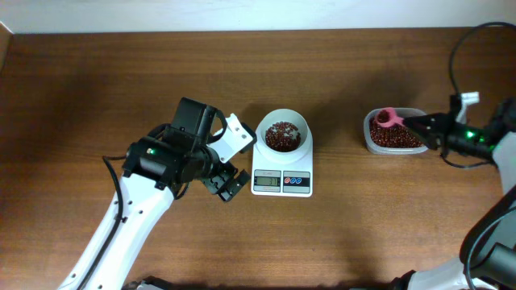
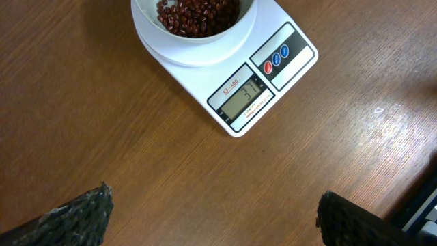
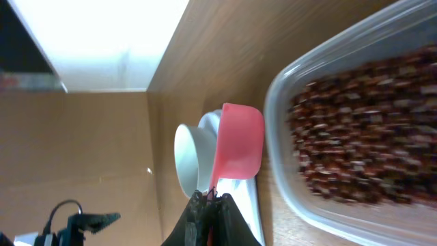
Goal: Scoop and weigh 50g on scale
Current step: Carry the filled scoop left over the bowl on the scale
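The white scale (image 1: 281, 183) stands mid-table with a white bowl (image 1: 282, 121) on it, and dark red-brown beans (image 1: 281, 136) lie in the bowl. In the left wrist view the scale (image 2: 273, 75) and the bowl (image 2: 194, 41) sit at the top. My left gripper (image 1: 236, 161) hangs open just left of the scale, and nothing lies between its fingers (image 2: 75, 219). My right gripper (image 3: 210, 201) is shut on the handle of a pink scoop (image 3: 239, 147). The scoop (image 1: 389, 118) is at the left end of a clear tub (image 1: 369, 138) of beans (image 3: 355, 130). Whether the scoop holds beans I cannot tell.
The wooden table (image 1: 121, 80) ends at a pale wall along the far side. The right arm's cables (image 1: 455, 56) loop above the tub at the right edge. The left arm (image 1: 137, 209) reaches in from the near left.
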Available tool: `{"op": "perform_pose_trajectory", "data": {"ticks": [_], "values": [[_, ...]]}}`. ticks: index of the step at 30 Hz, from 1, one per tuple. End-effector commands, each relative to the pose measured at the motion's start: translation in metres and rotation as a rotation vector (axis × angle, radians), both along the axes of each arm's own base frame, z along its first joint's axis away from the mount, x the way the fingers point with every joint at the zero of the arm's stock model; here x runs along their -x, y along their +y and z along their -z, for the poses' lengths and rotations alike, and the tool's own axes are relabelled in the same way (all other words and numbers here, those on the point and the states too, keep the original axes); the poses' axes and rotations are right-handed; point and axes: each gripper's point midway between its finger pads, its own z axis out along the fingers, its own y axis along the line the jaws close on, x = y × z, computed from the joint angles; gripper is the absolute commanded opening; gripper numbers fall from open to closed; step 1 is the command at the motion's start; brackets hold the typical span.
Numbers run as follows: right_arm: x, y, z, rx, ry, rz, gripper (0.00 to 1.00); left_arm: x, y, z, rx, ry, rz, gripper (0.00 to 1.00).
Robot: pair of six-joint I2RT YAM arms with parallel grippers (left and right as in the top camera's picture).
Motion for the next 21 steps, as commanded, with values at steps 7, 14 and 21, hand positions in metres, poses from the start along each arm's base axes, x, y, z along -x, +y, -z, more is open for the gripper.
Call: {"op": "perform_pose_trajectory", "data": {"ticks": [7,14,21], "values": [[-0.001,0.078,-0.002,-0.025,-0.02,-0.209,0.04,0.004,-0.002,-0.004,0.02,-0.006,0.002,0.99],[0.006,0.116,-0.003,-0.029,-0.019,-0.31,0.04,0.004,-0.002,-0.004,0.02,-0.006,0.002,0.99],[0.014,0.143,-0.017,-0.116,-0.047,-0.388,0.04,0.004,-0.002,-0.004,0.02,-0.006,0.002,0.99]]}}
